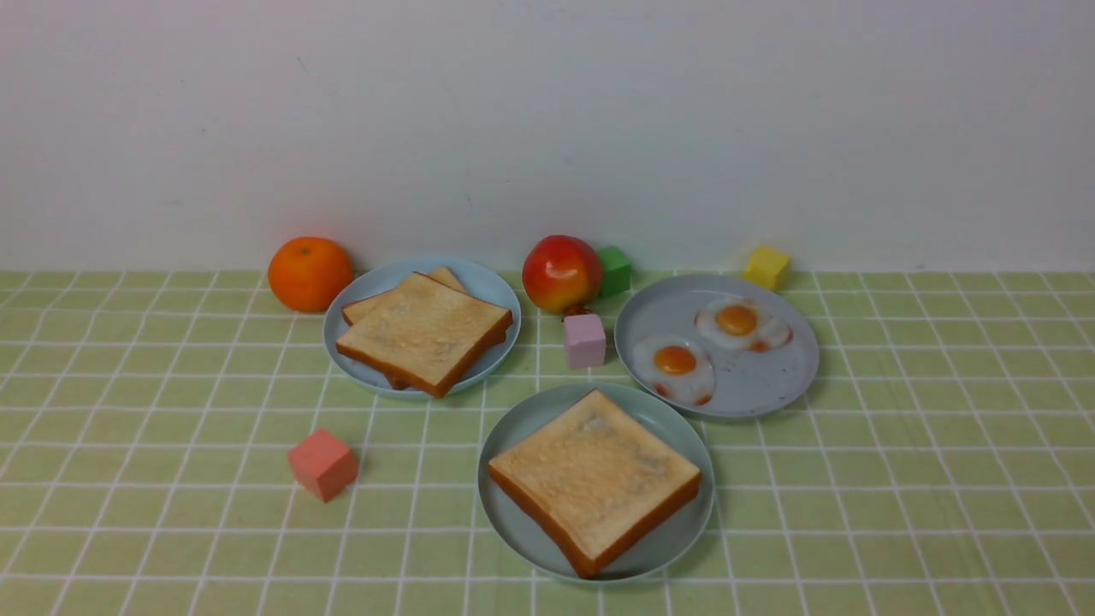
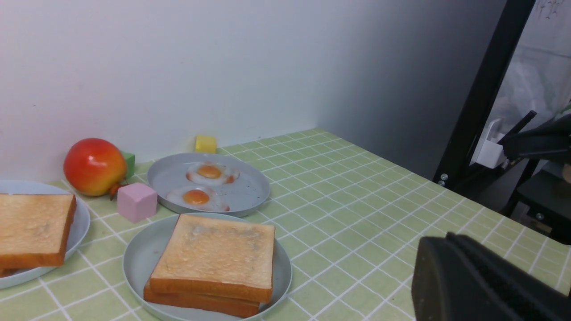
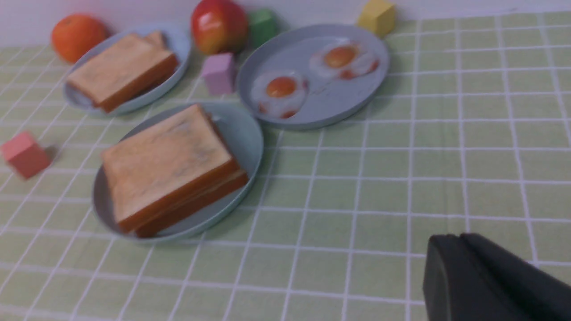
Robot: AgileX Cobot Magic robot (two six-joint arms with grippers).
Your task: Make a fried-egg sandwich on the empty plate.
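The fried-egg sandwich (image 1: 594, 475) lies on the light teal plate (image 1: 526, 423) at the front middle of the table. It shows as two toast slices stacked (image 2: 214, 254), with only a thin pale layer (image 3: 214, 185) between them; the egg itself is hidden. Neither gripper appears in the front view. My left gripper (image 2: 448, 236) hangs shut and empty over bare cloth, well off to the side of the plate (image 2: 142, 254). The right gripper (image 3: 459, 236) is also shut with nothing in it, over bare cloth and apart from the sandwich (image 3: 169, 165).
Behind the sandwich, a grey-blue plate (image 1: 757, 381) holds two fried eggs (image 1: 676, 364) and another (image 1: 489, 289) holds stacked toast (image 1: 423, 329). An orange (image 1: 310, 274), an apple (image 1: 562, 272) and pink (image 1: 322, 464), lilac (image 1: 585, 340), green (image 1: 614, 270) and yellow (image 1: 766, 267) cubes stand around.
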